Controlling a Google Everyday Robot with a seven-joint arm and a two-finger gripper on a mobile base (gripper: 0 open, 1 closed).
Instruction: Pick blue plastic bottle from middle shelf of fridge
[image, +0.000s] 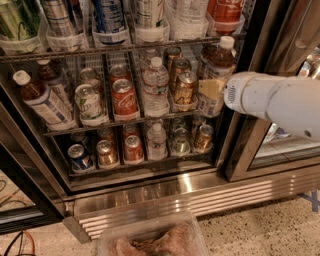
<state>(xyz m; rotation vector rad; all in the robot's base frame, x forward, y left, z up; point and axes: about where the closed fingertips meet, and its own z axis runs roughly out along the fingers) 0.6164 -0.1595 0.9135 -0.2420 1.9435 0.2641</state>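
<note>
Camera view, fridge (200, 195) open in front of us, ribbed steel grille along its base.

We log the white arm (280, 102) entering from the right and reaching left into the right end of the middle shelf (100, 125). The gripper (211, 91) sits at that end, its pale tan tip lying directly over the lower label of the blue plastic bottle (217, 59). It looks to be in contact with the bottle, or at least right against it. The gripper is closed, but we cannot tell from this angle whether it has a hold on the bottle.

The bottle stands in the rightmost lane of the middle shelf, close to the dark door frame. Its white cap reaches up to the rail of the tier above, and it leans slightly right.

Neighbours on the same shelf: a gold can (185, 87) just left of the gripper, then a clear water bottle (156, 90), then a red can (124, 97). A second amber bottle (40, 100) with a pale label leans at the far left end, well apart from the gripper.
</note>
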